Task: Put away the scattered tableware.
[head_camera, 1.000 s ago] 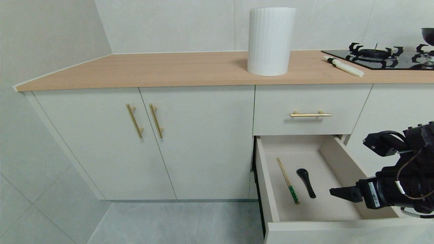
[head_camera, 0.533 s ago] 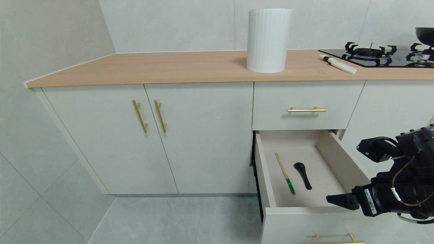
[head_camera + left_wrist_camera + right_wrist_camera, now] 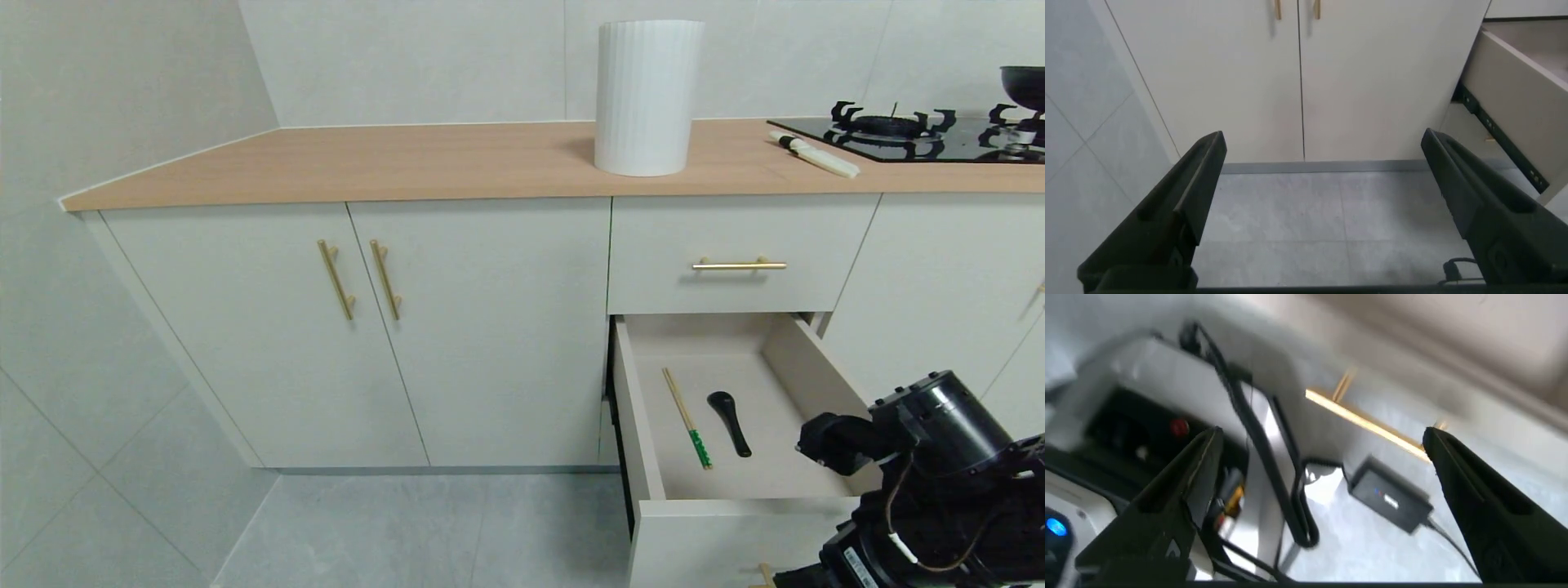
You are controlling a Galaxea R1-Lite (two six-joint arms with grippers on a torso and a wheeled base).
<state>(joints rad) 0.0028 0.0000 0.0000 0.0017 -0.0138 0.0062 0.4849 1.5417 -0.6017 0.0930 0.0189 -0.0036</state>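
Wooden chopsticks with green ends are seen lying in the open pale drawer near its left wall, a black spoon just beside them. The left gripper and the right gripper are both held wide apart.

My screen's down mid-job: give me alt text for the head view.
An open lower drawer holds chopsticks and a black spoon lying side by side, with the right arm low beside the drawer's front. On the wooden counter above stand a white ribbed container and, near the stove, a cream utensil.
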